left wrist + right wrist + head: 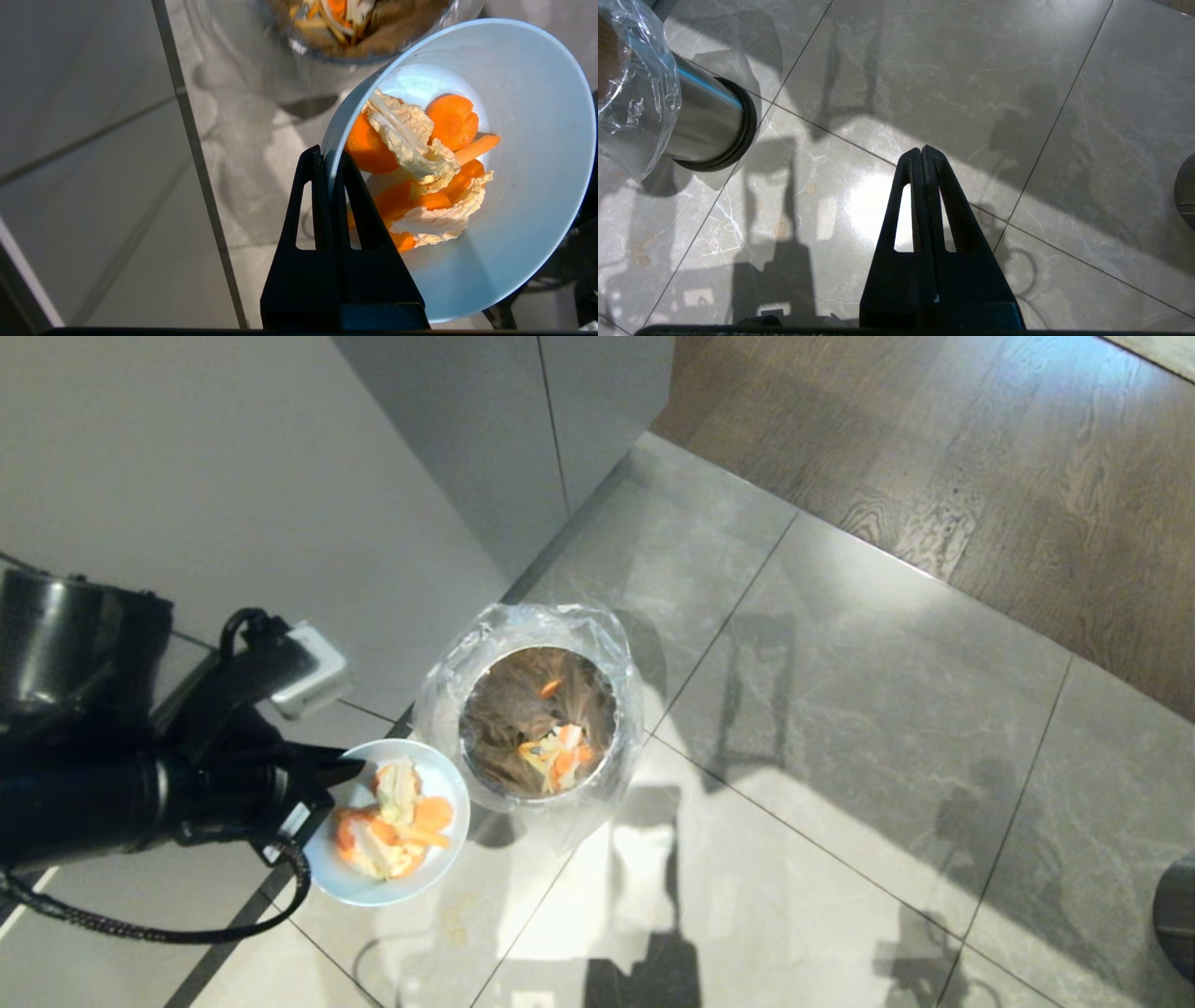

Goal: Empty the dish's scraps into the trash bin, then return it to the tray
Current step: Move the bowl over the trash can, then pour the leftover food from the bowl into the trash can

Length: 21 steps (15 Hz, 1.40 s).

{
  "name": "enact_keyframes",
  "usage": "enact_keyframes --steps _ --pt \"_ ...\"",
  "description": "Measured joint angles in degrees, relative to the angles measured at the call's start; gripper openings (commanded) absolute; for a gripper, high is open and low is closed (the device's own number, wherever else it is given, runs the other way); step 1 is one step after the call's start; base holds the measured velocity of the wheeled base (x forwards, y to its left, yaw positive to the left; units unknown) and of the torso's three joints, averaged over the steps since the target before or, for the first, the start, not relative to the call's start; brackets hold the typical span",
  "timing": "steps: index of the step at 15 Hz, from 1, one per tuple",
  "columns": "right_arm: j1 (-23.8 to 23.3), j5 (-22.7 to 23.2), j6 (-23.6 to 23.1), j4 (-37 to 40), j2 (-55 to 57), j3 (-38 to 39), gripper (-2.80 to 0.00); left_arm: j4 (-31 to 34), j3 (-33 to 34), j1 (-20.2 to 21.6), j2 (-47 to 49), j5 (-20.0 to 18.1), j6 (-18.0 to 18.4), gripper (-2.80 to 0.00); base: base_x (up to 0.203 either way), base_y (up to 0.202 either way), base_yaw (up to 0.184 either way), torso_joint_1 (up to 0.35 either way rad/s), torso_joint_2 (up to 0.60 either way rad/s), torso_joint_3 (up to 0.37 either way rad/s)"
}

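Dish (pixel 390 887), small round pale blue bowl with smooth whitish inside, hangs above the floor just beside the trash bin (pixel 534 723), on the robot's left of it. Left claw (pixel 347 772) is clenched on the dish's thin rim; in the left wrist view one black triangular finger sits inside the wall and one outside, rim pinched between them. Dish looks tilted in the left wrist view, its opening turned toward the camera.

Scraps (pixel 397 819) lie inside the dish: round orange carrot slices, a thin carrot stick, crinkly pale yellow-white cabbage-like leaf pieces, piled loosely near the middle.

Trash bin is a small steel cylinder, shiny brushed wall, black ring at the base, lined with a crinkly clear plastic bag folded over the lip. More orange and pale bits lie at its bottom. It stands upright on the floor.

Floor (pixel 840 728) is glossy grey marble-look tile with thin dark grout lines and hard shadows; dark wood planks (pixel 1027 457) border it at the far right. Flat pale cabinet panels (pixel 523 429) rise beyond the bin.

Right claw (pixel 923 150) hangs over bare tile, well apart from the bin, black tapered fingers pressed together, grasping nothing.

Tray is not in any view.
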Motion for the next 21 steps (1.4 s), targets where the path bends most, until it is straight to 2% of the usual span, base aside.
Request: enact_keyframes --steps 2,4,5,10,14,15,18,21 --pt "0.0 0.0 0.0 0.0 0.0 0.0 -2.8 -4.3 -1.4 -3.4 3.0 3.6 1.3 -2.8 0.0 0.0 0.0 0.0 0.0 0.0" --pt "0.0 0.0 0.0 0.0 0.0 0.0 -2.8 -10.7 -2.0 -5.7 5.8 8.3 5.5 -2.8 0.0 0.0 0.0 0.0 0.0 0.0" --pt "0.0 0.0 0.0 0.0 0.0 0.0 -2.8 -13.6 -2.1 -6.2 7.0 9.0 7.8 -2.8 0.0 0.0 0.0 0.0 0.0 0.0" --pt "0.0 0.0 0.0 0.0 0.0 0.0 -2.8 -24.1 -3.4 -7.2 11.9 9.0 21.6 -2.8 0.0 0.0 0.0 0.0 0.0 0.0" --pt "0.0 0.0 0.0 0.0 0.0 0.0 -2.8 -31.5 -4.6 -9.9 15.0 9.0 32.4 -2.8 0.0 0.0 0.0 0.0 0.0 0.0" --pt "0.0 0.0 0.0 0.0 0.0 0.0 -2.8 -33.5 -4.7 -10.4 15.9 9.0 34.3 -2.8 0.0 0.0 0.0 0.0 0.0 0.0" --pt "0.0 0.0 0.0 0.0 0.0 0.0 -2.8 -37.9 -4.8 -11.2 19.1 8.9 35.7 -2.8 0.0 0.0 0.0 0.0 0.0 0.0" --pt "0.0 0.0 0.0 0.0 0.0 0.0 -2.8 -35.7 -5.4 -11.8 21.7 9.0 42.2 -2.8 0.0 0.0 0.0 0.0 0.0 0.0"
